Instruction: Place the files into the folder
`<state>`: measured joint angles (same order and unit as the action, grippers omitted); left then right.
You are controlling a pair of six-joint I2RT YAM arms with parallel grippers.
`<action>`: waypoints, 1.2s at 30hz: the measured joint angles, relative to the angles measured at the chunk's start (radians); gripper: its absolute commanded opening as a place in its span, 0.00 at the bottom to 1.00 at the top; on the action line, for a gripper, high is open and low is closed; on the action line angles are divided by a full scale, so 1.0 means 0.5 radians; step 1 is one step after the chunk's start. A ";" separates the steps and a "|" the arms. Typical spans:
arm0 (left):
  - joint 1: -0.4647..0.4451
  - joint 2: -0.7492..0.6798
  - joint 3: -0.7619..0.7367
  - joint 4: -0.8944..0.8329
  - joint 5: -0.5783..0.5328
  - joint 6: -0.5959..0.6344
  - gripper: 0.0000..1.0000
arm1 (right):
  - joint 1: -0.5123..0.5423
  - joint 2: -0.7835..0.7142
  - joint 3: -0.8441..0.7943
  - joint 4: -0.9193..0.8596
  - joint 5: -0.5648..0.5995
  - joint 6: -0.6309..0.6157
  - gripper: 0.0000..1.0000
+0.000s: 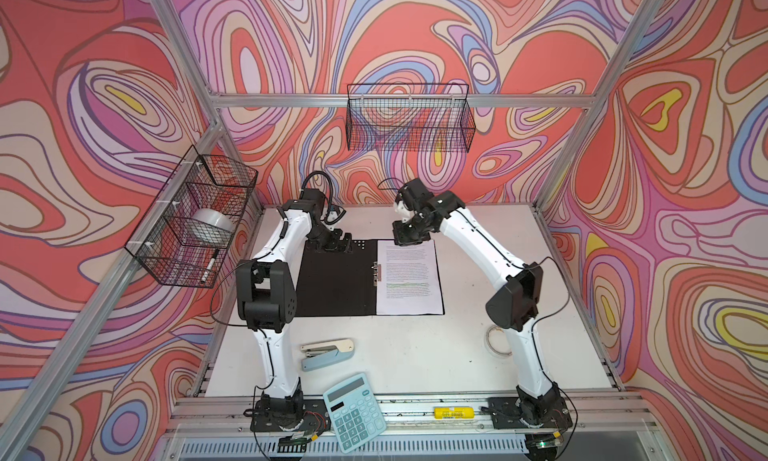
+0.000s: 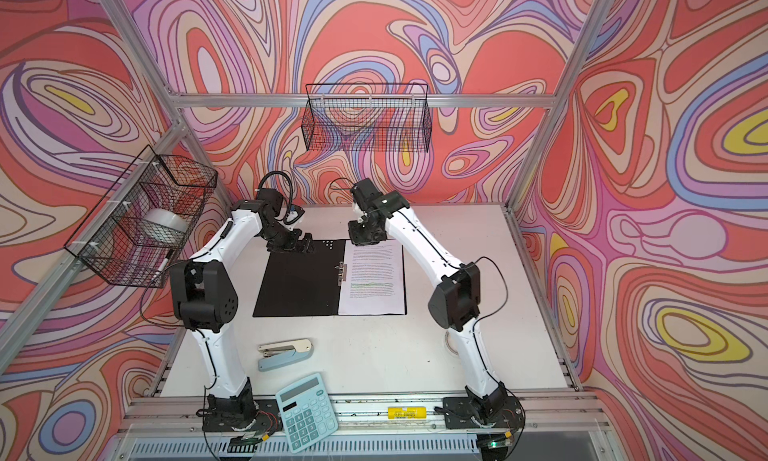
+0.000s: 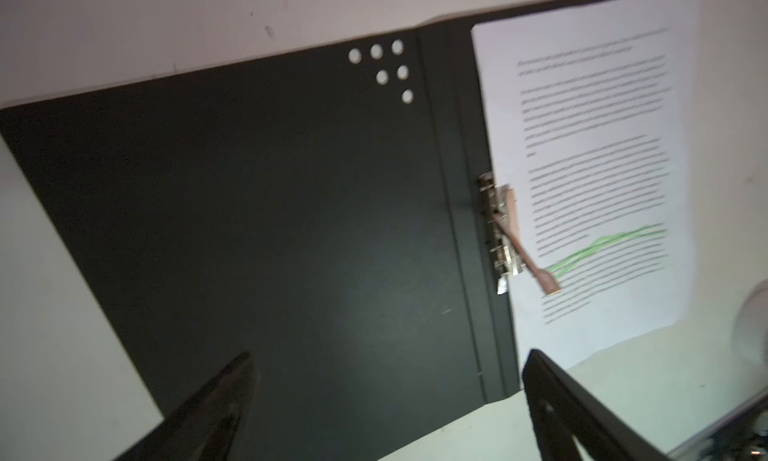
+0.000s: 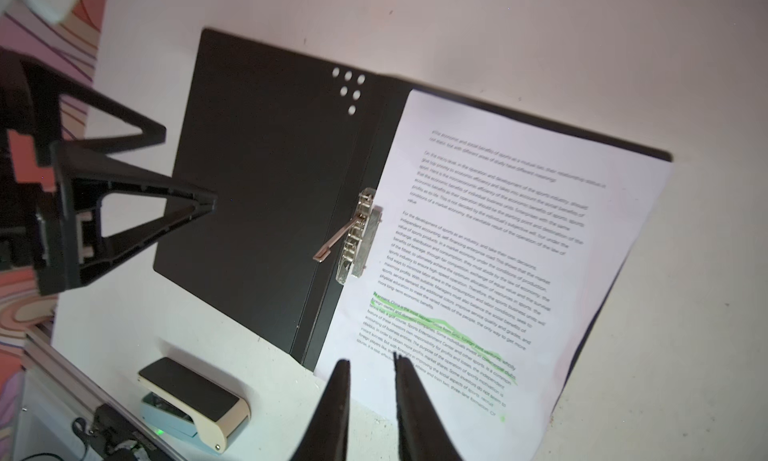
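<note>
The files (image 1: 409,278), white sheets of black text with a green-marked passage, lie flat on the right-hand leaf of the folder (image 1: 336,284). The folder is spread open, black inside up, on the table (image 1: 478,272). The sheets' inner edge sits against the metal clip (image 4: 359,238) at the spine, and the clip's lever is tilted up. The right gripper (image 4: 371,360) hangs above the far edge of the files. Its wrist view shows the jaws drawn in to a slim gap with nothing between them and no contact with the paper. The left gripper (image 3: 388,355) hovers above the far edge of the bare left leaf near the punched dots (image 3: 388,68), jaws spread wide and empty. A stapler (image 1: 328,353) lies nearer the front, well apart from the folder.
</note>
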<state>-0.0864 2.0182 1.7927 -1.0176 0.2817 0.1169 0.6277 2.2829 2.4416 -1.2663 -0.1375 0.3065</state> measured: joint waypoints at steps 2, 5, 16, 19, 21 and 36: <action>-0.013 0.000 -0.086 -0.021 -0.132 0.113 1.00 | 0.076 0.118 0.104 -0.090 0.020 -0.017 0.19; -0.027 0.002 -0.192 -0.050 -0.262 0.237 0.96 | 0.140 0.188 0.098 -0.143 0.021 -0.021 0.19; 0.010 -0.002 -0.392 0.047 -0.578 0.286 0.99 | 0.179 0.196 -0.037 0.022 0.118 0.056 0.19; 0.061 -0.003 -0.392 0.065 -0.574 0.209 1.00 | 0.178 0.160 -0.192 0.130 0.177 0.111 0.20; 0.104 -0.003 -0.392 0.072 -0.558 0.151 1.00 | 0.178 0.119 -0.320 0.209 0.202 0.145 0.20; 0.361 0.041 -0.414 0.159 -0.394 -0.175 1.00 | 0.178 -0.047 -0.536 0.531 0.250 0.228 0.20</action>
<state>0.0940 2.0388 1.5860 -0.9382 0.0845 0.0292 0.7166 2.2593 2.1735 -1.0008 -0.0124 0.4206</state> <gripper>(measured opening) 0.998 0.198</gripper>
